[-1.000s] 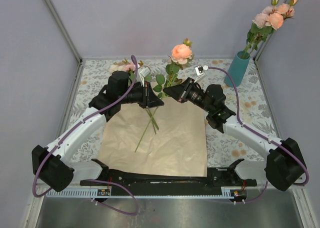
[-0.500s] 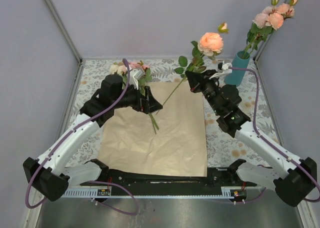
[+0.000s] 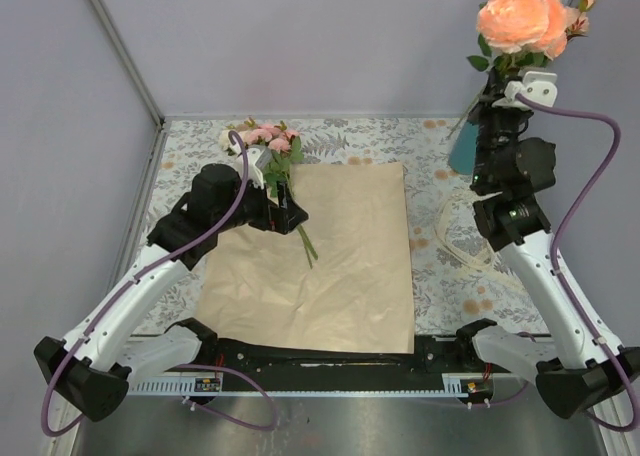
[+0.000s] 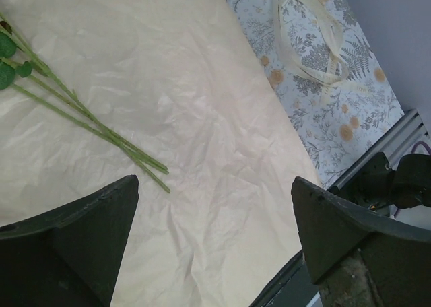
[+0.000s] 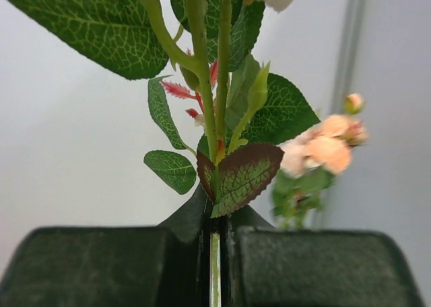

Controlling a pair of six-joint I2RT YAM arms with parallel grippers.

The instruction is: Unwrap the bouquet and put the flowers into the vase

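1. The right gripper (image 5: 214, 243), jaws pinched shut on one rose (image 3: 515, 18), holds it upright and high above the vase (image 3: 461, 156) at the table's far right.
2. Centre the stem end over the mouth before lowering it, sparing the blooms (image 5: 323, 149) already inside.
3. The left gripper (image 4: 212, 216), jaws wide and empty, hovers over the paper (image 4: 202, 118), with the remaining flowers (image 3: 268, 141) lying at its far-left edge.

no readable text, labels, brands or numbers anywhere
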